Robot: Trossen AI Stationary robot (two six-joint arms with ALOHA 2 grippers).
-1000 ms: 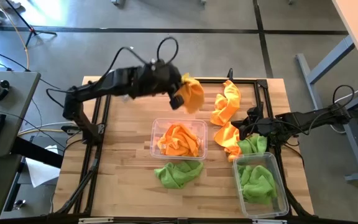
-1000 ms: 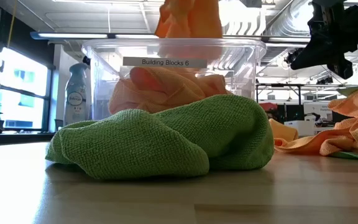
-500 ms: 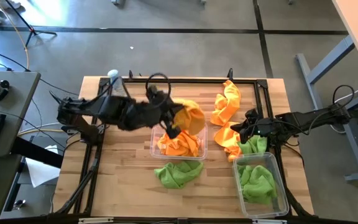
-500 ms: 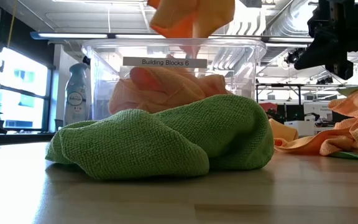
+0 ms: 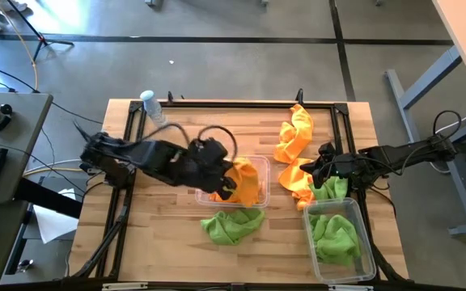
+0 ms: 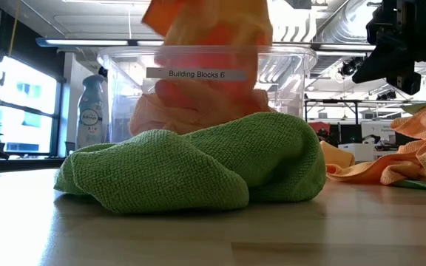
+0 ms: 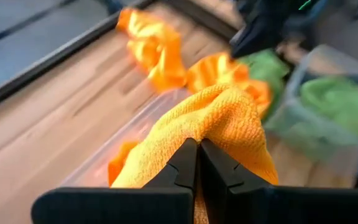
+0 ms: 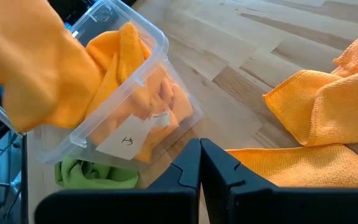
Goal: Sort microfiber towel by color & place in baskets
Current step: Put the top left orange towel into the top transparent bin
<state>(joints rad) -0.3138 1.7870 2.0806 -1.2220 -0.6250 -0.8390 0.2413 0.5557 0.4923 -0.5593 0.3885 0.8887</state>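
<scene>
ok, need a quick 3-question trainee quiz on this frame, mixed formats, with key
1. True or false: the left gripper is shut on an orange towel over the middle tub.
2. Multiple choice: what lies in the tub by the right arm? A) orange towels B) green towels C) a bottle
3. Fill in: the loose towel on the table in front of the middle tub is ____.

Key: 1 true; 2 B; 3 green. The right gripper waits shut and empty above the orange towels on the table.
</scene>
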